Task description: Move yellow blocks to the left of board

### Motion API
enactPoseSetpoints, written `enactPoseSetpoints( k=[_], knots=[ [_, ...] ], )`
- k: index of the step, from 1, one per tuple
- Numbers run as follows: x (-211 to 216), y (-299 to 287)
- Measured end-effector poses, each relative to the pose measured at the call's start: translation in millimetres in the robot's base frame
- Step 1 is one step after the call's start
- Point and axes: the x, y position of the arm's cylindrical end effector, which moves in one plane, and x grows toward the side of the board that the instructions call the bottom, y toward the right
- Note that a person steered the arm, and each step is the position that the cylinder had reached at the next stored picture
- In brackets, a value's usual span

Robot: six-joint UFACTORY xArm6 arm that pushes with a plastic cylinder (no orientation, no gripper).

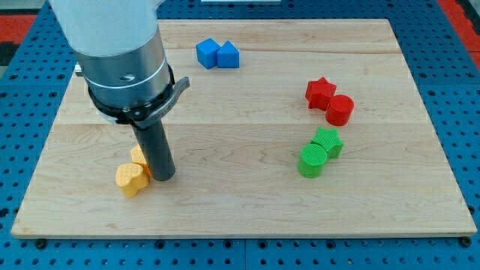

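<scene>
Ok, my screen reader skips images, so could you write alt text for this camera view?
My tip rests against two yellow blocks near the wooden board's lower left. Two blue blocks sit at the top, a red star and red cylinder at right, two green blocks below them.

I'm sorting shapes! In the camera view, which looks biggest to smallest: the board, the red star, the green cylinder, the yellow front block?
1. Board, by far.
2. Green cylinder, red star and front yellow block look about alike, so I won't rank them.
My tip touches the yellow one's right side.
</scene>
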Motion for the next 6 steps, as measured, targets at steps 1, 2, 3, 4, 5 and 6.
enactPoseSetpoints(
  k=[1, 2, 3, 4, 5, 6],
  knots=[
    [3, 4],
    [9, -13],
    [9, -31],
    [9, -20],
    [-12, 9],
    [-30, 0]
  ],
)
